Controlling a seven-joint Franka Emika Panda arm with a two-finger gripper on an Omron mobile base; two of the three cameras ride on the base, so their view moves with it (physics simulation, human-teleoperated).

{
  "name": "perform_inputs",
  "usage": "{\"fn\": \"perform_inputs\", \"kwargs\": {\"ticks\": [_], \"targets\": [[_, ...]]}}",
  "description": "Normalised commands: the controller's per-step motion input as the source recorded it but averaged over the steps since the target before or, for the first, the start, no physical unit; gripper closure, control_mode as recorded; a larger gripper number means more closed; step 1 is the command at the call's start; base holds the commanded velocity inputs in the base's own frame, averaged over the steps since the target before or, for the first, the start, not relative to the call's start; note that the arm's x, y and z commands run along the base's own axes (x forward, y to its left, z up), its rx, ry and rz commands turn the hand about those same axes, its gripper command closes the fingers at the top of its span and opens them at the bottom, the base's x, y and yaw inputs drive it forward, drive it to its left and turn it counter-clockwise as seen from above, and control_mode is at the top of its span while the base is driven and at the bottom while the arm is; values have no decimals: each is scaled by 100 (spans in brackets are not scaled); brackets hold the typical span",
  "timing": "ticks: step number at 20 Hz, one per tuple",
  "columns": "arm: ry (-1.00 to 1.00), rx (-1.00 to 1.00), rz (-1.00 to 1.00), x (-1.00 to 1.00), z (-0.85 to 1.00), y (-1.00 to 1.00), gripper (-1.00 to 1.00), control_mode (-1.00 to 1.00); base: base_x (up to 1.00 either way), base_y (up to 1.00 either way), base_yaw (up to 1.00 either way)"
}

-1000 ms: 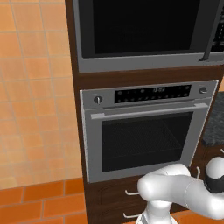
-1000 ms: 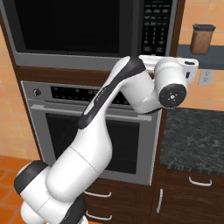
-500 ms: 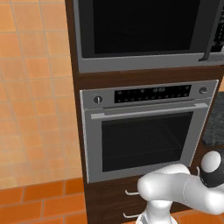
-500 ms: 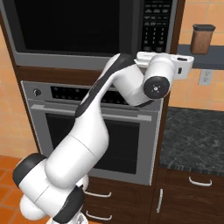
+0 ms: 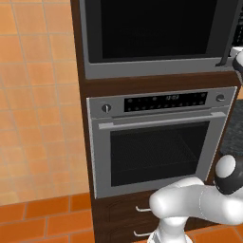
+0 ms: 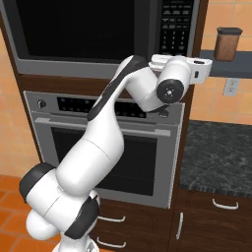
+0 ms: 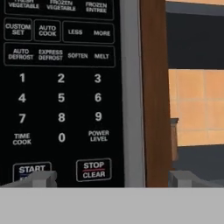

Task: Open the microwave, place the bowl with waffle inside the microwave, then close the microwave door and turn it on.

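Note:
The microwave (image 5: 156, 71) is built in above the oven, and its black glass door (image 6: 83, 29) is closed. Its dark vertical handle (image 5: 231, 38) stands at the door's right edge. My gripper (image 7: 112, 179) is open, close in front of the button panel (image 7: 61, 87). The left fingertip (image 7: 41, 178) overlaps the START button (image 7: 31, 168), with the STOP CLEAR button (image 7: 93, 169) between the tips. The right fingertip (image 7: 183, 178) lies past the wooden cabinet side (image 7: 153, 87). My hand (image 6: 194, 69) hovers in front of the panel's lower end. The bowl is out of view.
The silver oven (image 5: 156, 147) with a horizontal handle sits under the microwave. A dark stone counter (image 6: 216, 152) lies to the right, with drawers beneath. A brown canister (image 6: 229, 43) stands on a shelf. An orange tiled wall (image 5: 33, 95) is at the left.
My wrist and hand have shifted a little left toward the microwave's button panel. The door has stayed closed.

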Motion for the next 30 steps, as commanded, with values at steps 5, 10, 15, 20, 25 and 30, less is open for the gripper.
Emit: {"fn": "perform_inputs", "kwargs": {"ticks": [5,10,15,20,25,30], "targets": [[0,-2,0,14,0,13,-100,-100,0,0,0],[0,-3,0,10,-1,12,-100,-100,0,0,0],[0,-1,0,2,0,0,-100,-100,0,0,0],[0,0,0,31,0,0,-100,-100,0,0,0],[0,0,0,26,0,0,-100,-100,0,0,0],[4,-1,0,3,0,8,-100,-100,0,0,0]]}}
